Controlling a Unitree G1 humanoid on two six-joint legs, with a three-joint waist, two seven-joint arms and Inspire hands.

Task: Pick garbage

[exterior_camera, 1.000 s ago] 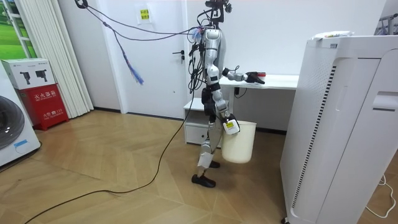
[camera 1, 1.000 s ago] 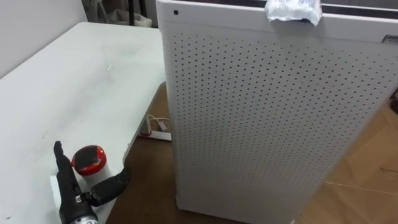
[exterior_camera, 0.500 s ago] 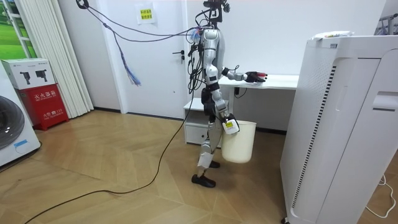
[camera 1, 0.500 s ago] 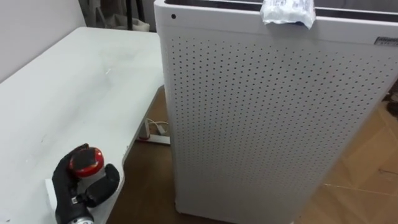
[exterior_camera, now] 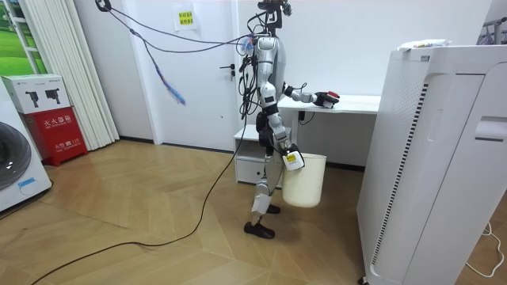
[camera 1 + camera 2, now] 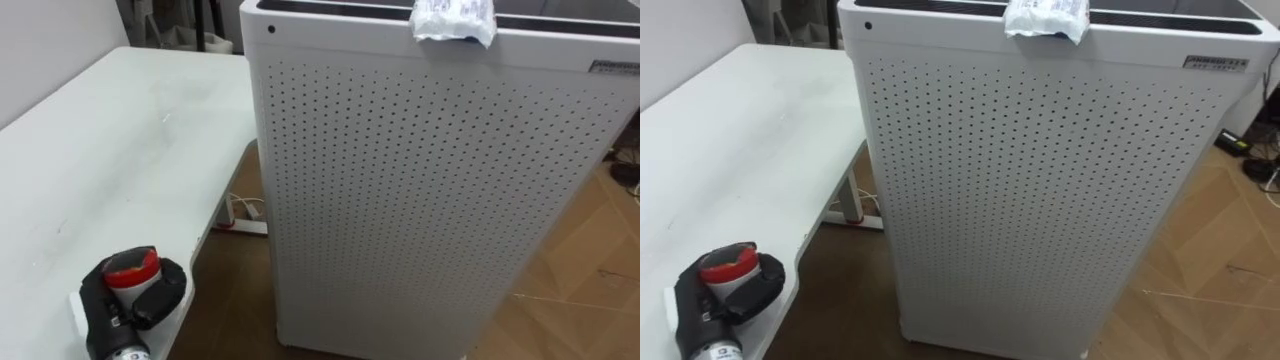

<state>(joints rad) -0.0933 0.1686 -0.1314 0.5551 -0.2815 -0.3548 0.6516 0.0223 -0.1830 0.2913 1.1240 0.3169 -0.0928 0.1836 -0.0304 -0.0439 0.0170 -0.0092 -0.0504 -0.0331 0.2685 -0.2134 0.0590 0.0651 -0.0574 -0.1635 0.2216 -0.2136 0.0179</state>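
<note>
Left eye view: the left robot hand (image 6: 150,297) is sitting in the lower left of the frame. It is clamped round a small red-capped jar (image 6: 132,268) at the near edge of the white surface (image 6: 120,150). Whether the jar is touching the surface, I cannot tell. A crumpled plastic wrapper (image 6: 452,20) is lying on top of the perforated air purifier (image 6: 420,200), upper right of the frame.

Right eye view: lower left of the frame, the dark fingers are wrapping the jar just below its cap.

Room view: the robot is standing beside the surface, centre of the frame, reaching its left arm out over it. The right robot hand (image 5: 290,158) is hanging low at the rim of a white bucket (image 5: 305,180); I cannot tell its grip.

Judgement: the jar pickup is under way. Lifting straight up, upright, clear of the edge, then letting go only over the bucket mouth looks safest. The wrapper is waiting as the next piece.
</note>
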